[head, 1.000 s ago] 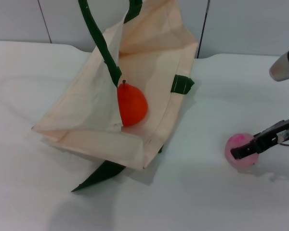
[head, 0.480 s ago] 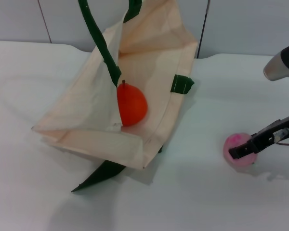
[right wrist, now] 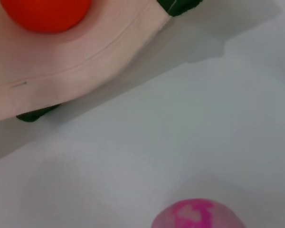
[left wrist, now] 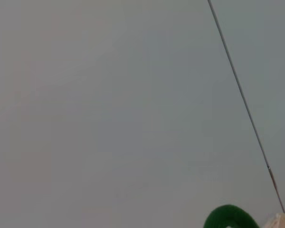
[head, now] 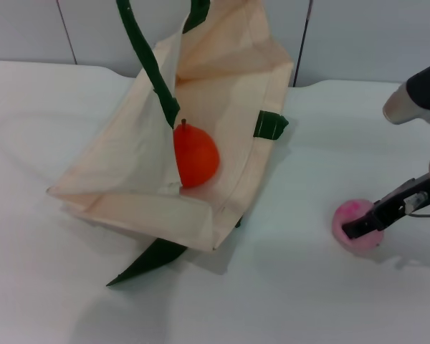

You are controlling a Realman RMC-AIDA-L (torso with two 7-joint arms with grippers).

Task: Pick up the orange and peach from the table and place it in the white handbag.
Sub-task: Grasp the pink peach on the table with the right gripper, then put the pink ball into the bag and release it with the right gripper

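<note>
With the orange [head: 196, 155] inside the white handbag [head: 129, 172], the right gripper [head: 364, 226], its grip unclear, could nudge the peach [head: 355, 226] rolling farther from the handbag.

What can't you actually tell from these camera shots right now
- Right gripper: the head view shows one dark finger across the peach; open or shut is unclear.
- Left gripper: in no view; the left wrist view shows only wall and a green handle tip.
- The orange: the white handbag flap covers its left edge; the right wrist view's edge cuts it.
</note>
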